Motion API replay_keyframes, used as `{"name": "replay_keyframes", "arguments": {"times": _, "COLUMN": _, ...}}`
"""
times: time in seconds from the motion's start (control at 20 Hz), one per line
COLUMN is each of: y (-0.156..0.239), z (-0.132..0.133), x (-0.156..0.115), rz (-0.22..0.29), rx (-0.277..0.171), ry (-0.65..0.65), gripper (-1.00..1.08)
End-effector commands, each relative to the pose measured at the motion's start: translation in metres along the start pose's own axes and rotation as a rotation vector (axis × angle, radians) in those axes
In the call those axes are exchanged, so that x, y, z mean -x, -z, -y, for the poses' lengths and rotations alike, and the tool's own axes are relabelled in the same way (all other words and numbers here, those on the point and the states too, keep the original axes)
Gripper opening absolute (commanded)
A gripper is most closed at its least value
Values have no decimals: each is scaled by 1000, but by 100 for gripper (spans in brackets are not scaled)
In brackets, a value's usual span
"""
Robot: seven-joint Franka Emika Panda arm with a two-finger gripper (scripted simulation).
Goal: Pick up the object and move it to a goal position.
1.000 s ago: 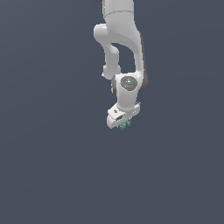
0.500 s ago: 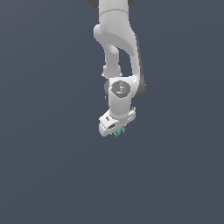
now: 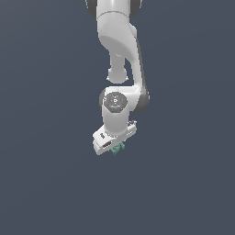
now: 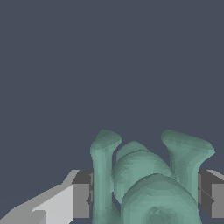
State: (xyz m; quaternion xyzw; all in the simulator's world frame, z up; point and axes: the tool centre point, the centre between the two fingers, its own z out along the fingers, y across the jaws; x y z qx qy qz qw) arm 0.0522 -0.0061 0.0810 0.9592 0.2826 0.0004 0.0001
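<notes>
The white arm (image 3: 120,55) hangs down with its tool (image 3: 118,148) clenched on the teal-green object (image 3: 119,148). Up close, the object (image 4: 146,179) sits squeezed between the two dark fingertip pads (image 4: 82,194), its rounded prongs sticking out beyond them.

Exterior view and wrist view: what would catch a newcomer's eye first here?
The white arm hangs down the middle of a featureless grey-blue scene in the exterior view. At its lower end the claw is shut on a tiny teal-green object. In the wrist view that object looms large and lumpy between the two dark fingers.
</notes>
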Motion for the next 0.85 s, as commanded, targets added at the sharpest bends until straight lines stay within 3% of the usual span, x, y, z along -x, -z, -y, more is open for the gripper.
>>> {"name": "replay_keyframes", "arguments": {"times": 0.0, "y": 3, "z": -13, "x": -7, "rz": 0, "rx": 0, "ry": 1, "gripper": -100}}
{"name": "replay_keyframes", "arguments": {"times": 0.4, "y": 9, "z": -36, "x": -20, "rz": 1, "rx": -1, "ry": 1, "gripper": -100}}
{"name": "replay_keyframes", "arguments": {"times": 0.8, "y": 11, "z": -43, "x": -24, "rz": 1, "rx": -1, "ry": 1, "gripper": -100}}
